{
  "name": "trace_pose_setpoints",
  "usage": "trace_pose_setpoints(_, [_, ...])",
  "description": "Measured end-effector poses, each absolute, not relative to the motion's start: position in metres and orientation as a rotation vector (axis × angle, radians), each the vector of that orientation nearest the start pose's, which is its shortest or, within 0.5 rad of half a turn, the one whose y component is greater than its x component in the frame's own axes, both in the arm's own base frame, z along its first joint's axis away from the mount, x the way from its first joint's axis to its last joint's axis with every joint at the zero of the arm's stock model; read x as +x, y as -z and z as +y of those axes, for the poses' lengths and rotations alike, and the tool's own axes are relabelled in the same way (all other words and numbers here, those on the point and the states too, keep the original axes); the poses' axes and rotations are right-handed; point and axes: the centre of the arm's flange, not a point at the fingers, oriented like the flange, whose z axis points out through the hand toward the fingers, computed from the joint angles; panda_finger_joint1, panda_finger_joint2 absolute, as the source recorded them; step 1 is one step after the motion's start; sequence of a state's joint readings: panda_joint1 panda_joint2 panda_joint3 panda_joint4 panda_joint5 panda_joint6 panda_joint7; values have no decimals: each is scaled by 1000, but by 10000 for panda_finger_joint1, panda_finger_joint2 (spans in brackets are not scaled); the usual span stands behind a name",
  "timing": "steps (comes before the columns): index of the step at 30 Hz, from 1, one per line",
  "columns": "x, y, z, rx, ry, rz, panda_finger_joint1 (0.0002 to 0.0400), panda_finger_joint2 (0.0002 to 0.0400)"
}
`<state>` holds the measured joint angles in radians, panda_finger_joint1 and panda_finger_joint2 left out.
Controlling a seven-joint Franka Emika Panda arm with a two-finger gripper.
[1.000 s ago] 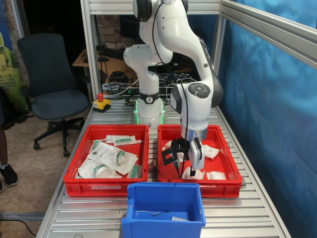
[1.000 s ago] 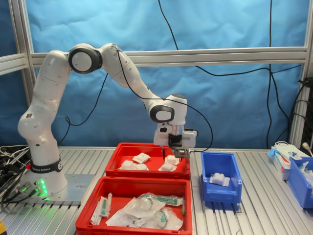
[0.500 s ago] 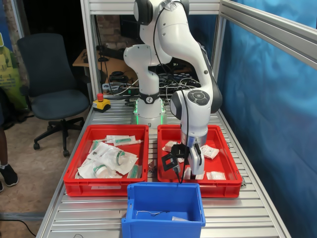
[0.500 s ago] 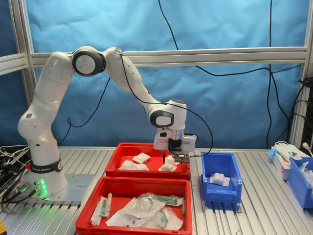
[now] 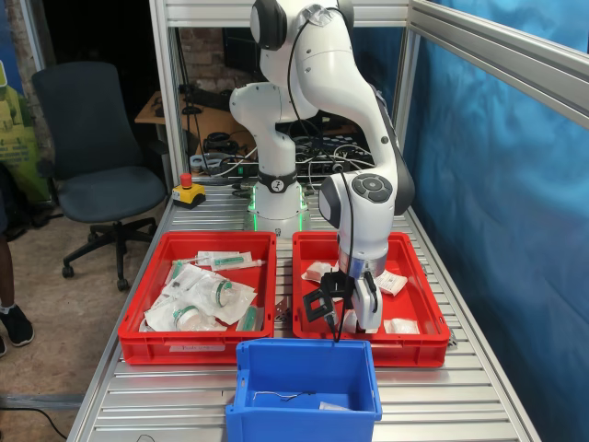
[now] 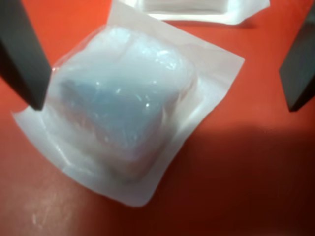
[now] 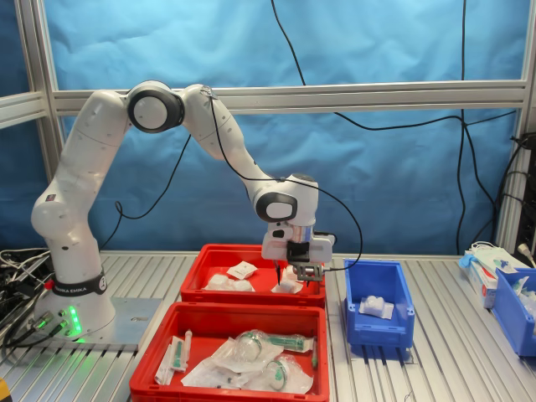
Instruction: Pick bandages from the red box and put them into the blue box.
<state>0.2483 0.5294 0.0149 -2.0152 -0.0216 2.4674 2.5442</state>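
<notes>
In the wrist view a puffy white bandage packet lies flat on the red floor of its crate, and the two dark fingers stand spread on either side of it, one just touching the packet's edge, the other well clear; nothing is pinched. The edge of a second bandage packet shows just beyond it.

In the first exterior view, the blue box sits nearest the camera, with a small white item on its floor. Behind it, on the first exterior view's right, is the red box with several small white packets, and the gripper is lowered into its near end, pointing straight down over a packet. On the first exterior view's left stands the twin red crate, filled with clear packs with green parts. Both crates and the bin rest on a ribbed aluminium table. Further back are the arm's white base with green lights, a red emergency-stop button and an office chair.

In the second exterior view the gripper is down inside the red box, beside the blue box, which holds one white bandage
</notes>
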Motion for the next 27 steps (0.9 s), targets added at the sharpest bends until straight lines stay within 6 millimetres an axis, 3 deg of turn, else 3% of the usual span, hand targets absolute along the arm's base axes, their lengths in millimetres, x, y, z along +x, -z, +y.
trace_pose_setpoints(27, [566,-176,175,-1421,5,2887,400,400])
